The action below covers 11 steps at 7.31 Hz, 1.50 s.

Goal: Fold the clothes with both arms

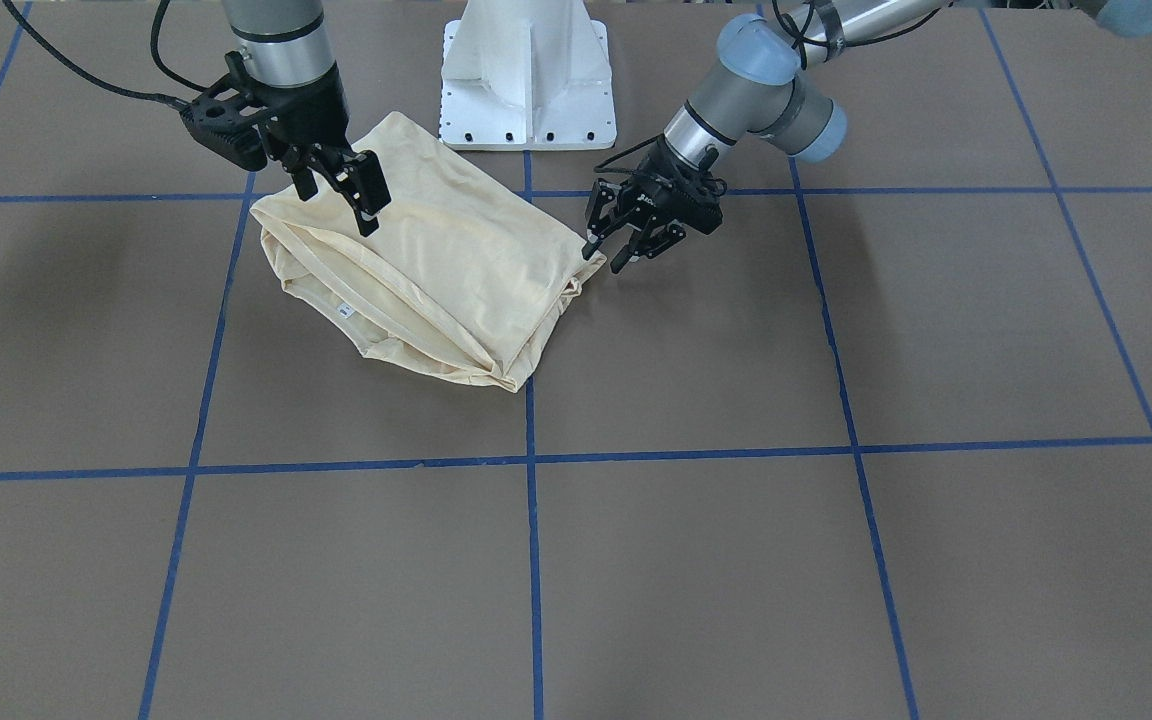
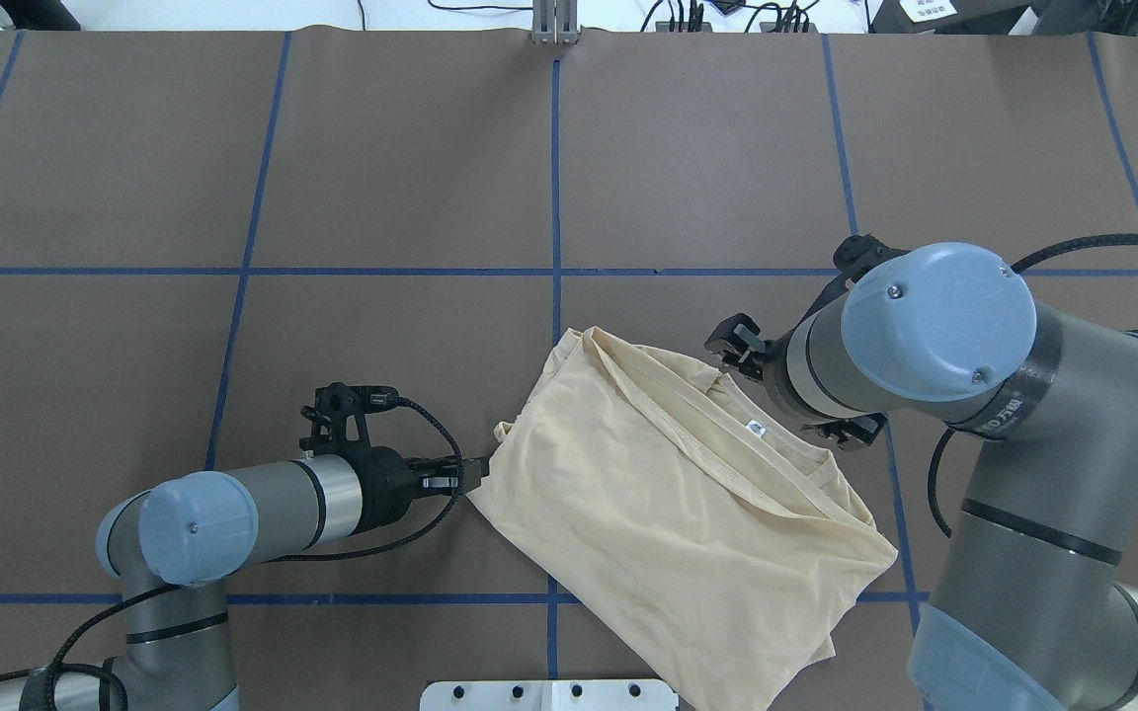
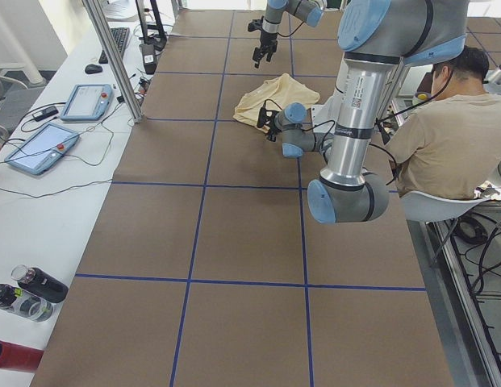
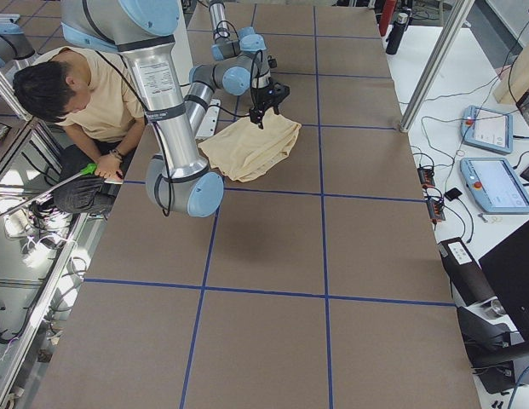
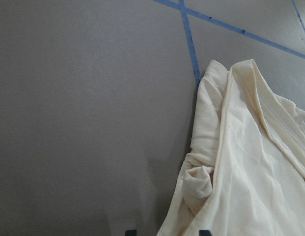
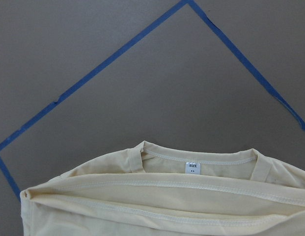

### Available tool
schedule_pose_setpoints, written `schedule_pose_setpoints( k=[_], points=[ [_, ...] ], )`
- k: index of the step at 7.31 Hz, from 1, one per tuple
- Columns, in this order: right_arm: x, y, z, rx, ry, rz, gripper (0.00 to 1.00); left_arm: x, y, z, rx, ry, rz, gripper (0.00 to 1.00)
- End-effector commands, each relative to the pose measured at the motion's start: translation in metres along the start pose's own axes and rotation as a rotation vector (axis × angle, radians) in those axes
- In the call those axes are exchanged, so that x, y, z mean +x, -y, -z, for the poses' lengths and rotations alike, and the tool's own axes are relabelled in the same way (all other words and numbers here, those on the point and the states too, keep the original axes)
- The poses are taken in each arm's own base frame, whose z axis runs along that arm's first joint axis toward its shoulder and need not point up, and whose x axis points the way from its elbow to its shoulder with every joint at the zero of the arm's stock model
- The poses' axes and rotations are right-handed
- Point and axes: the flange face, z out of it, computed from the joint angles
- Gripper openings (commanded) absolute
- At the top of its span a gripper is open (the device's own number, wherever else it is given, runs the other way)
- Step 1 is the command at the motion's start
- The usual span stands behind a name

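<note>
Covering nearly every view, the brown bench (image 2: 381, 148) with its blue tape grid (image 2: 555, 197) is the largest thing. Over it reach the right arm (image 2: 934, 326) and the smaller-looking left arm (image 2: 273, 509).

In the overhead view the cream T-shirt (image 2: 668, 494) lies at about 5 o'clock from the bench middle, close to the robot's side. It is already folded into a rough, slanted packet, plain side up. No print shows.

The left gripper (image 1: 608, 255) sits low at the packet's 9 o'clock edge, its jaws a little apart and holding nothing. A bunched corner of cloth lies just in front of them. The right gripper (image 1: 336, 200) hangs above the collar (image 6: 201, 158) side, at about 2 o'clock, with jaws wide apart and empty.

I judge that the step in hand is to take both ends for another fold. To do it well, each gripper should go down until it catches all the layers, not only the top one. Then both should lift together at equal height, so the thin cloth does not slide open. The bunched corner needs care.

The white neck tag (image 6: 192, 168) reads "SIZE"; the marks under it are too small to read. The lettering on the right arm is not clear to me.
</note>
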Motion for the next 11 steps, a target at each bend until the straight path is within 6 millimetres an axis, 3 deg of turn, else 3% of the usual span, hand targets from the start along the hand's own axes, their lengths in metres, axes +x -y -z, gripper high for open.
schedule_pose_setpoints(
  k=[1, 5, 9, 10, 11],
  points=[
    [0.0, 0.001, -0.005, 0.004, -0.009, -0.002, 1.0, -0.003, -0.002, -0.002, -0.003, 0.008, 0.0, 0.49],
    [0.0, 0.005, -0.005, 0.01, -0.01, -0.009, 1.0, -0.004, -0.002, -0.002, -0.005, 0.01, 0.006, 0.48],
    [-0.001, 0.006, -0.006, 0.012, -0.012, -0.01, 1.0, -0.002, -0.015, -0.005, -0.026, 0.008, 0.004, 0.45],
    [-0.002, 0.006, -0.006, 0.011, -0.011, -0.01, 1.0, -0.002, -0.016, -0.005, -0.028, 0.009, 0.004, 0.37],
    [-0.002, 0.005, -0.005, 0.011, -0.009, -0.01, 1.0, -0.003, -0.016, -0.004, -0.03, 0.01, 0.003, 0.1]
  ],
)
